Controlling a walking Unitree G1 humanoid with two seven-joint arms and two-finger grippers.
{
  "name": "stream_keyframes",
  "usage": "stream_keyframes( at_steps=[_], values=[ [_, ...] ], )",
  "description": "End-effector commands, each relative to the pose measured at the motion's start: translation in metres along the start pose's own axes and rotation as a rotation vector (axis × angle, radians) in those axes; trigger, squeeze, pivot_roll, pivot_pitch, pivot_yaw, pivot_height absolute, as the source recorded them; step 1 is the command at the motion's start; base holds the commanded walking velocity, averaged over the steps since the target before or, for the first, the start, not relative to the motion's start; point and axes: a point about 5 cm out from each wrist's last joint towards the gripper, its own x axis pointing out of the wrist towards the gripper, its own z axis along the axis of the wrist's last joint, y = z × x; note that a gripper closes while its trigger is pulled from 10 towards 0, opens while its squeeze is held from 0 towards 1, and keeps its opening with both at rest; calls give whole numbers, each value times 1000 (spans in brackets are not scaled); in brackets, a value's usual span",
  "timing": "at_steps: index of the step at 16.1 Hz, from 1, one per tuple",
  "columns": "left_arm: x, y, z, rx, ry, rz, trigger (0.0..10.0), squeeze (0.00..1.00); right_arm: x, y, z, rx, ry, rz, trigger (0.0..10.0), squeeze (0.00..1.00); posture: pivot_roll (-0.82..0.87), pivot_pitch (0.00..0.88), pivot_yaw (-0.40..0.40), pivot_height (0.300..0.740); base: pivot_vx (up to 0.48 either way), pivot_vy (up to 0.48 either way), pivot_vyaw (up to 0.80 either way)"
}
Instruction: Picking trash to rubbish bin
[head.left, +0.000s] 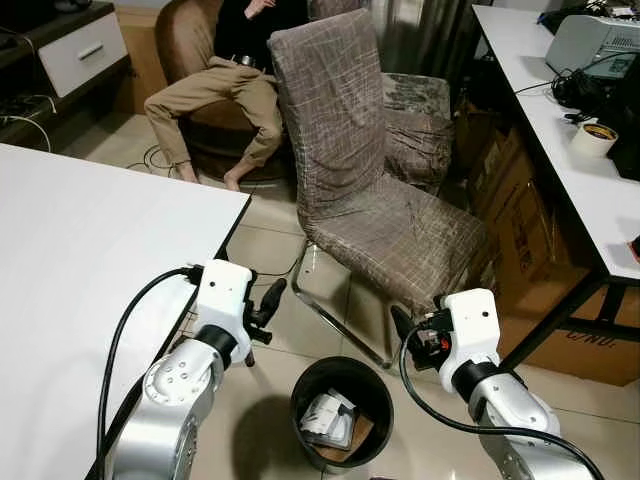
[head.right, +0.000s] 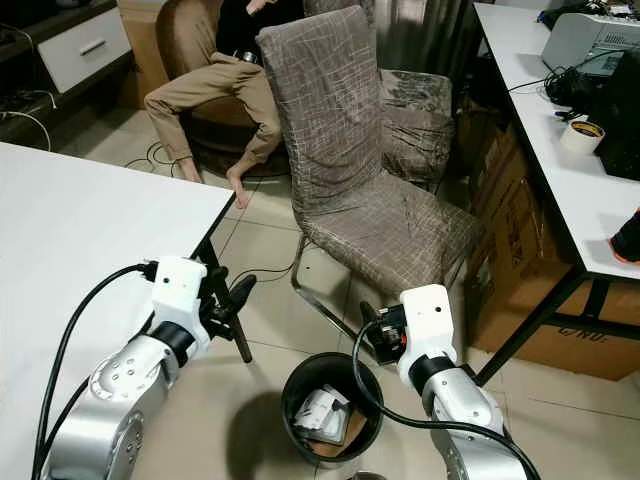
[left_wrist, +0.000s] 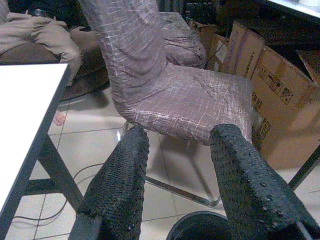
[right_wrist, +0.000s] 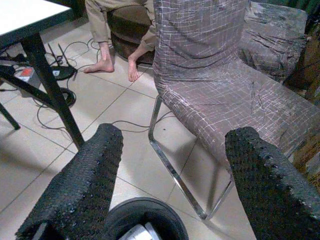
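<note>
A black round rubbish bin (head.left: 342, 380) stands on the tiled floor between my two arms, with crumpled white trash (head.left: 330, 418) and a bit of brown card inside it. My left gripper (head.left: 268, 305) is raised beside the white table's corner, up and to the left of the bin. In the left wrist view the left gripper (left_wrist: 180, 165) is open with nothing between its fingers. My right gripper (head.left: 402, 325) hovers just right of the bin, above its rim. The right wrist view shows the right gripper (right_wrist: 172, 165) open and empty, with the bin (right_wrist: 140, 220) below it.
A fabric-covered chair (head.left: 370, 190) on a chrome frame stands close behind the bin. The white table (head.left: 80, 270) is on my left and a white desk (head.left: 570, 150) with a printer and a tape roll on my right. Cardboard boxes (head.left: 540, 260) sit under the desk. A person (head.left: 215, 95) sits behind, with cables on the floor.
</note>
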Motion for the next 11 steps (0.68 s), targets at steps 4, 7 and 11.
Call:
stream_keyframes(
  at_steps=[4, 7, 11],
  values=[
    [3, 0, 1, 5, 12, 6, 10000, 0, 0, -3, 2, 6, -7, -12, 10000, 0, -173, 12, -13, 740, -198, 0, 0],
    [3, 2, 1, 12, 11, 18, 10000, 0, 2, -4, 1, 1, -8, -10, 10000, 0, -167, 8, -19, 740, -269, 0, 0],
    [2, 4, 2, 18, 11, 25, 10000, 0, 5, -2, 1, 0, -7, 0, 10000, 0, -161, 4, -19, 740, -267, 0, 0]
  ],
)
